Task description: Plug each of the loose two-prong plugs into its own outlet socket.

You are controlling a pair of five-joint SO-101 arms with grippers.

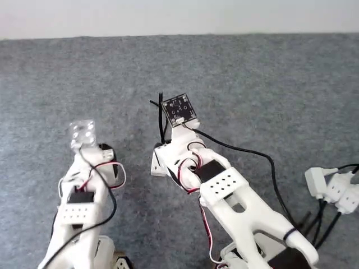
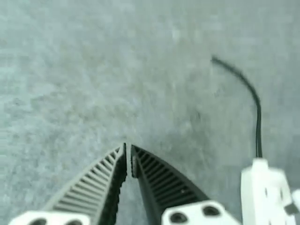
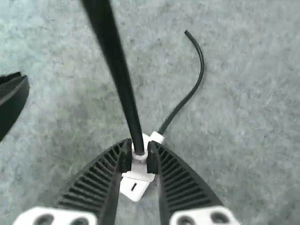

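- White plugs (image 1: 331, 186) bunched with black cords at the front right of the grey carpet (image 1: 252, 84), well apart from both arms.
- Left gripper (image 2: 127, 150): clenched, empty, over the carpet.
- Right gripper (image 3: 138, 146): clamped on a white plug (image 3: 136, 180), with its black cord (image 3: 110, 61) rising.
- Beyond it: second cord (image 3: 194, 79) lying on the carpet.

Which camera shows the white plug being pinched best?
The right wrist view: the white plug sits close up, pinched between the right arm's fingers, its black cord rising. In the high view it is hidden at the fingers. The left wrist view has a white block at its edge.
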